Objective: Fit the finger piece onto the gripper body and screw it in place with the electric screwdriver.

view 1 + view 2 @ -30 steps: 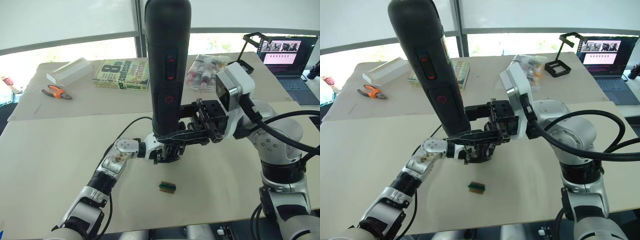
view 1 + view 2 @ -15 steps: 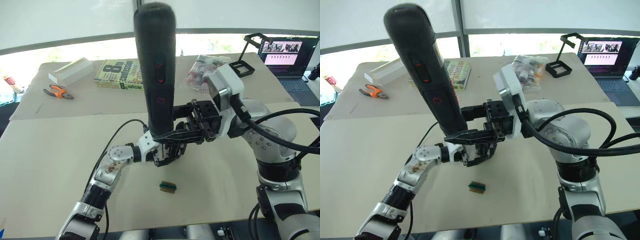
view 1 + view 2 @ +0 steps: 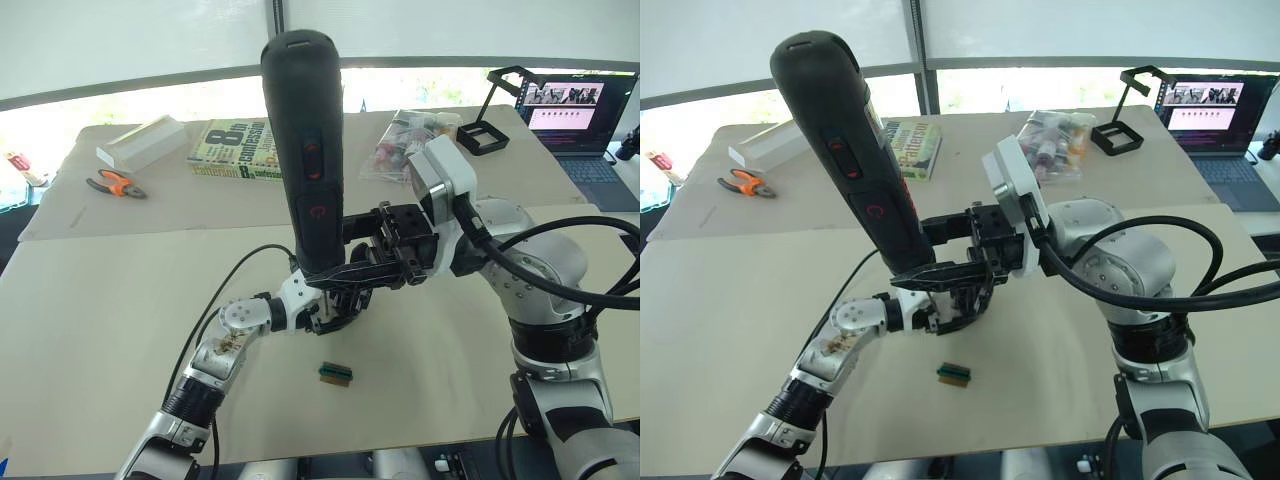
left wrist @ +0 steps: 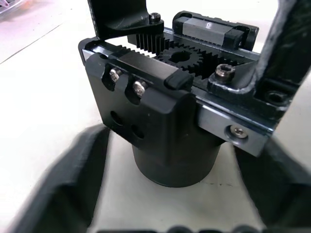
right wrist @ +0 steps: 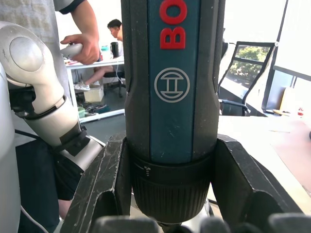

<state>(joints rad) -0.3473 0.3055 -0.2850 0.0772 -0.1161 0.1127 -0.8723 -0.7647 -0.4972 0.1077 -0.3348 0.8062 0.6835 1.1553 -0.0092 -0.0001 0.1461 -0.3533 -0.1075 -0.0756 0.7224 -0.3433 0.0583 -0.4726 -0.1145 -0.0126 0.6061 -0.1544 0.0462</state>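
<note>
The gripper body [image 4: 165, 131], a black assembly with a gear, a rack and small screws, stands on the table [image 3: 90, 310]. My left gripper [image 3: 330, 315] is closing on its base, one finger [image 4: 63, 189] on each side. Two black finger parts [image 4: 121, 17] rise from its rack; I cannot tell which is the finger piece. The electric screwdriver [image 3: 305, 150], thick and black with a red label, stands upright right above the gripper body. My right gripper [image 3: 350, 272] is shut around its lower collar [image 5: 170, 194]. Its bit is hidden.
A small green-and-brown block [image 3: 335, 374] lies just in front of the gripper body. At the back lie orange pliers [image 3: 113, 184], a white box [image 3: 140, 142], a book [image 3: 240, 150], a bag of bottles [image 3: 410, 140], a black stand [image 3: 485, 130] and a laptop [image 3: 575, 110]. People [image 5: 92, 39] sit beyond.
The screwdriver has come down and away from the camera, so its top end now shows. My left forearm has swung lower while its gripper stayed at the gripper body.
</note>
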